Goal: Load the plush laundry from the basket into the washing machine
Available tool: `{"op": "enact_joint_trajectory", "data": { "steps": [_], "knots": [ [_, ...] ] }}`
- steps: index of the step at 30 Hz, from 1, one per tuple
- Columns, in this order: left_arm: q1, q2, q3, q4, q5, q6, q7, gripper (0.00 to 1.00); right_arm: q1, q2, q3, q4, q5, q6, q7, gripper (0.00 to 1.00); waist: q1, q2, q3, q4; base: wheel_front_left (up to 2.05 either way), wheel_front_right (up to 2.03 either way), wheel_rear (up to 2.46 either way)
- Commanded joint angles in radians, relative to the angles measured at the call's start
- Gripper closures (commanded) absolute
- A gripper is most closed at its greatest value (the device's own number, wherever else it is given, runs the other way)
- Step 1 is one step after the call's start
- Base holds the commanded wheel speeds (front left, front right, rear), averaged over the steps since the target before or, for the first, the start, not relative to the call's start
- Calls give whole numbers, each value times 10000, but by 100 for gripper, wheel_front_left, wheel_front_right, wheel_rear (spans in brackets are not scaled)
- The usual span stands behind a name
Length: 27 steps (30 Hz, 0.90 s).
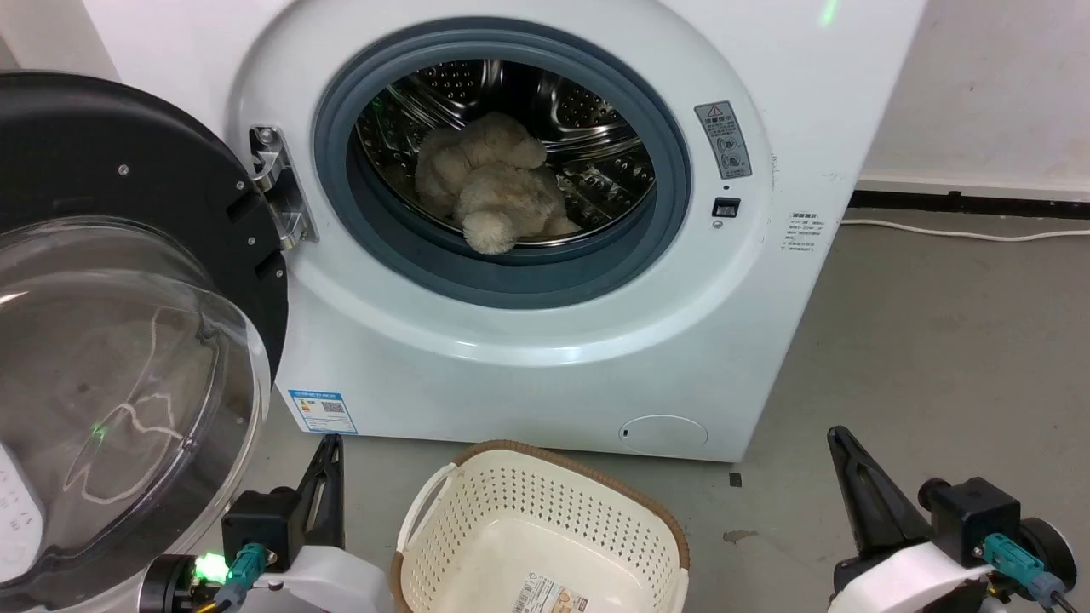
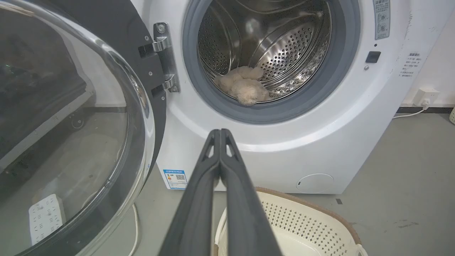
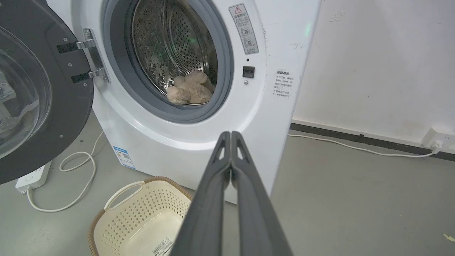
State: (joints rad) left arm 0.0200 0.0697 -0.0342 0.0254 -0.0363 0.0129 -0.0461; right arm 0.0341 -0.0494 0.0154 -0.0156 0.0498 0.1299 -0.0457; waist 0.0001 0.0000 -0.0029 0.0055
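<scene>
Head view: the plush laundry [image 1: 494,191] lies low inside the washing machine [image 1: 545,375], out of the basket [image 1: 596,473], with left gripper [image 1: 330,451] and right gripper [image 1: 850,460] both pinched closed on nothing; it looks light, soft and squashy, best taken by 1 rounded limb.

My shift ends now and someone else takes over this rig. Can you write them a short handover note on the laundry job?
Left gripper: shut, holding nothing, low in front of the washing machine.
Right gripper: shut, holding nothing, low to the right of the basket.
Plush toy: lying in the drum, one limb near the grey seal.
Basket: on the floor before the machine, no laundry in it, a label on its bottom.
Done: toy loaded.
Left: nothing more to load. The door stands open, so shut it if wanted.
</scene>
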Motion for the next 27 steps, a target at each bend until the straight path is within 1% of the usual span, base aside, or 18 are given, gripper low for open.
{"op": "enact_joint_trajectory", "data": {
  "steps": [1,27],
  "knots": [
    [-140,-62,67,-69,116,-64,54,100,-160,-7,-36,43,-118,7,48,100,0,0,2,-3,0,0,0],
    [-200,-195,342,-254,363,-129,461,100,-341,-8,-154,156,-498,8,457,100,-1,0,29,-55,0,0,0]
  ]
}}
